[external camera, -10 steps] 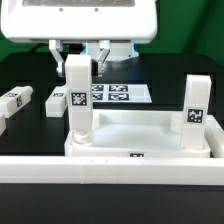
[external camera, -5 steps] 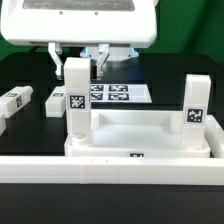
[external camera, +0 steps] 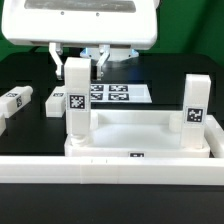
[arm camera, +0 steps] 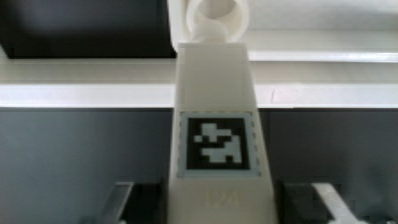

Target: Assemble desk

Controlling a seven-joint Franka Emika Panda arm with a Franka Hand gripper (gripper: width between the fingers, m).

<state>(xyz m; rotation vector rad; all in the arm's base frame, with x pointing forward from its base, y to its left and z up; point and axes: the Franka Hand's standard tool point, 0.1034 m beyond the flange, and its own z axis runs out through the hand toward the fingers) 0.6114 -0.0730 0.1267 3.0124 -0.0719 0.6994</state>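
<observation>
The white desk top [external camera: 140, 128] lies at the front in the exterior view, with its rim up. A white leg [external camera: 76, 95] is held upright at its corner socket on the exterior view's left, tag facing the camera. My gripper [external camera: 77, 63] comes down from above and is shut on that leg's upper end. In the wrist view the same leg [arm camera: 217, 110] runs down between my fingers [arm camera: 331, 200] to the desk top [arm camera: 89, 80]. A second leg [external camera: 196, 105] stands upright in the corner on the exterior view's right.
Two loose white legs [external camera: 57, 101] [external camera: 14, 100] lie on the black table on the exterior view's left. The marker board [external camera: 118, 95] lies flat behind the desk top. A long white border bar [external camera: 110, 185] runs along the front.
</observation>
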